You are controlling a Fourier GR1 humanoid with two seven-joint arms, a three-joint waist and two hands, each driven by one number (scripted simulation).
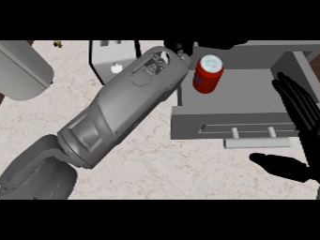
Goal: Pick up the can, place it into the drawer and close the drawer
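Note:
The red can (208, 75) with a pale lid stands upright inside the open grey drawer (194, 123), at its back left corner. My left forearm runs from the lower left up to the drawer's left side. Only a black part of the left hand (181, 47) shows, along the top edge of the view, from left of the can's top to above and right of it, and whether it touches the can is hidden. My right hand (308, 126) is open at the drawer's right front corner, fingers straight and pointing away from me, thumb spread low. It holds nothing. The drawer's pale bar handle (256, 142) faces me.
A large grey rounded body (13, 70) lies at the upper left of the marble counter (162, 173). A white boxy appliance (112, 60) stands behind my left forearm. A tiny yellow item (56, 44) sits at the back edge.

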